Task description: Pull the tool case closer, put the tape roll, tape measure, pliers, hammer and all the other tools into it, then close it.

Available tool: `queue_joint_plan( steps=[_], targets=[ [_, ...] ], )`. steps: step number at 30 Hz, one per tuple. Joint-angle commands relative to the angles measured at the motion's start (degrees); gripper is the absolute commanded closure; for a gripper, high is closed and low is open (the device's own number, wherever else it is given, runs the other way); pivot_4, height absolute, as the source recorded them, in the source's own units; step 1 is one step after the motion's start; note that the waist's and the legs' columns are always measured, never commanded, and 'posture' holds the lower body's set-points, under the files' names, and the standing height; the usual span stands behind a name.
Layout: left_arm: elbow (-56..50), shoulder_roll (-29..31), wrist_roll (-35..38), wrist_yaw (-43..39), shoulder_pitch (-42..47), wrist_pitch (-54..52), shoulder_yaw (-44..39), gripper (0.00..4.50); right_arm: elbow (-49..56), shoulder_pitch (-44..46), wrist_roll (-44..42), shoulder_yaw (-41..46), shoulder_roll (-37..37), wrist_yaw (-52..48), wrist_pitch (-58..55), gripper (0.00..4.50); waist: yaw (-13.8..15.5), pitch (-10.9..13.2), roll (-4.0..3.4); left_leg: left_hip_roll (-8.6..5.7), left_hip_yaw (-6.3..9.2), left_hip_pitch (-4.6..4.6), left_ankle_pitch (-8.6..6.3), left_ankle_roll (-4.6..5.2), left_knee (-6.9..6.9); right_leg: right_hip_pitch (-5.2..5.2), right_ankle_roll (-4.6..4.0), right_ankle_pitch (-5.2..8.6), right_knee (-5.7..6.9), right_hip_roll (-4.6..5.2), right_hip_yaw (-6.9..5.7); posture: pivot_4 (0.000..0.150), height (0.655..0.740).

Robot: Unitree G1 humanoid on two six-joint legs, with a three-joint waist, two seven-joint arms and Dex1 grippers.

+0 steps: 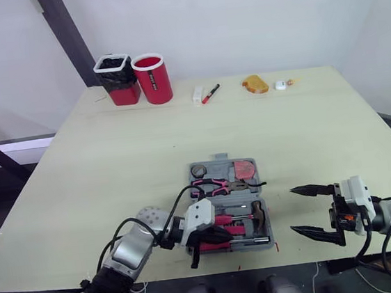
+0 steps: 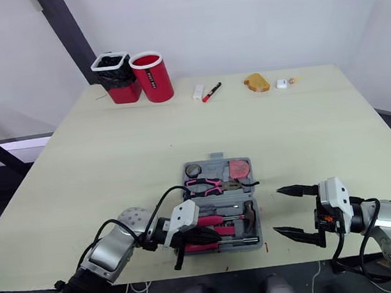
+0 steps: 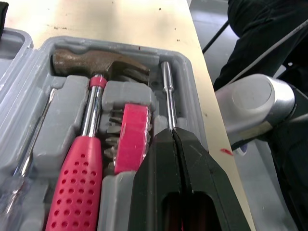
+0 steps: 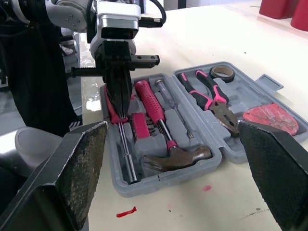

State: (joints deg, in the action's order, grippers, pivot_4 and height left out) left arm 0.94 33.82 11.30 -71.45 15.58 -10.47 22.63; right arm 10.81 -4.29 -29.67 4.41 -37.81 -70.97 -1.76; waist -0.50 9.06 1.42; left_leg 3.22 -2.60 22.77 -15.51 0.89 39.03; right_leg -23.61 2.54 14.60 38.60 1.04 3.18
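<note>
Tabletop [image 1: 113,162]: pale, bare middle.
6 o'clock: open grey tool case [image 1: 220,165].
11 o'clock: red cup [image 1: 152,79], red bin [image 1: 120,84].
12 o'clock: marker [image 1: 210,94].

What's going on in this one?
The tool case lies open at the front of the table with the hammer, pliers and other tools already in their slots. The left gripper is shut, its tips down on a metal-shafted driver in the near half. The right gripper hangs open and empty beside the case.

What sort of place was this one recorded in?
Probably a lab or test room, not a working workshop: a plain light table against a bare white wall, an open tool case holding a hammer and pliers, and red cups at the far edge.
</note>
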Motion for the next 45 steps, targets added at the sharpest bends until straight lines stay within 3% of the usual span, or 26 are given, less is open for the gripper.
queue_joint_plan(
  steps=[1, 30, 40, 45],
  targets=[
    [-0.34, -0.33, 0.27, -0.62, 0.41, 0.57, -0.49, 4.46, 1.68, -0.24, -0.68, 0.97, -0.02, -0.02, 1.08, 0.0, 0.0, 0.0, 0.0, 0.0, 0.0, 0.0, 0.0, 0.0, 0.0, 0.0, 0.0, 0.0, 0.0, 0.0, 0.0, 0.15, 0.74],
    [3.66, 0.01, -2.71, -0.85, -4.11, 4.85, 1.09, 4.46, 1.38, -0.73, -0.71, 1.26, -0.35, 0.0, 1.55, 0.0, -0.04, -0.16, -0.19, 0.0, 0.0, -0.1, 0.0, 0.0, 0.0, 0.09, 0.0, 0.0, 0.01, 0.0, 0.0, 0.15, 0.74],
    [-3.9, 0.81, 3.35, 0.84, -4.93, 5.81, -6.64, 4.46, 0.54, -0.28, -1.4, 2.06, -0.35, -0.01, 1.32, 0.0, -0.09, -0.2, -0.27, 0.02, 0.01, -0.09, 0.0, 0.0, 0.0, 0.07, -0.01, 0.0, 0.02, 0.0, -0.01, 0.15, 0.74],
    [-9.13, 2.35, 8.41, 5.78, -7.72, 1.63, -15.9, 4.46, -0.15, 0.96, -4.51, 4.88, 0.6, 2.56, -0.78, 0.0, -0.18, -0.19, -0.27, 0.03, 0.01, -0.06, 0.0, 0.0, 0.0, 0.07, 0.0, 0.0, 0.01, 0.02, -0.01, 0.15, 0.74]
  ],
)
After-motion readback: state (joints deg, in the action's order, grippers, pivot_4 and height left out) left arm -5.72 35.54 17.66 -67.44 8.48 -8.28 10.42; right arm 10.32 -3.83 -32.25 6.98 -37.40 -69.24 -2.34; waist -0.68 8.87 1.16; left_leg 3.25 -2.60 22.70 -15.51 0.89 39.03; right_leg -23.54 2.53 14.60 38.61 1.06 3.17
